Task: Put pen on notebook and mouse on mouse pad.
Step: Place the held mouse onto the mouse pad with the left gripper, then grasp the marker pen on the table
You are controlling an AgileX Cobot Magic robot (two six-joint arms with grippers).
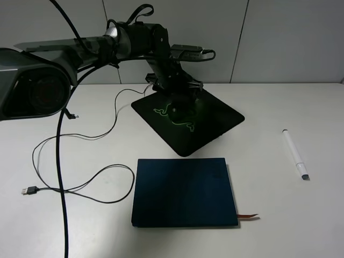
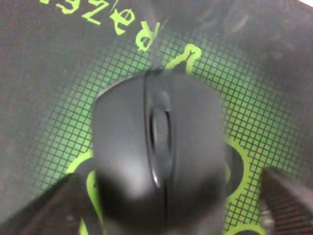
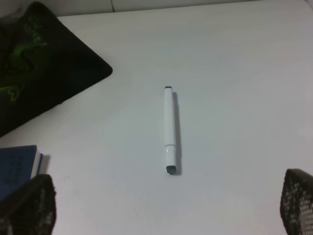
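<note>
Mouse (image 2: 156, 156): on mouse pad (image 2: 49, 98), over the green logo, between the fingers of left gripper (image 2: 170, 196); this half of the task judged as good as done.
Left gripper: jaws parted; strip of pad visible between one finger and the mouse shell; other finger close to the shell, contact unclear through blur.
Risk, withdrawal: near finger catching the shell on a skewed lift, dragging or tipping the mouse toward the pad edge.
Cable (image 1: 80, 137): trailing away from left gripper over table (image 1: 279, 226) to USB plug (image 1: 28, 190).
Risk, cable: loop snagged by the retreating arm, tugging the mouse off the pad.
Pen (image 3: 169, 129): flat on table, just ahead of right gripper (image 3: 164, 196), roughly midway between its fingers; untouched.
Right gripper: spread wide, nothing held.
Risk, pick: slim round barrel; off-centre closing likely to roll or flick it clear; too low a descent likely to scrape fingertips on table.
Notebook (image 1: 183, 191): closed and flat, well apart from right gripper and from the pen.
Risk, placement: release from height or near an edge likely to send the pen rolling off the smooth cover.
</note>
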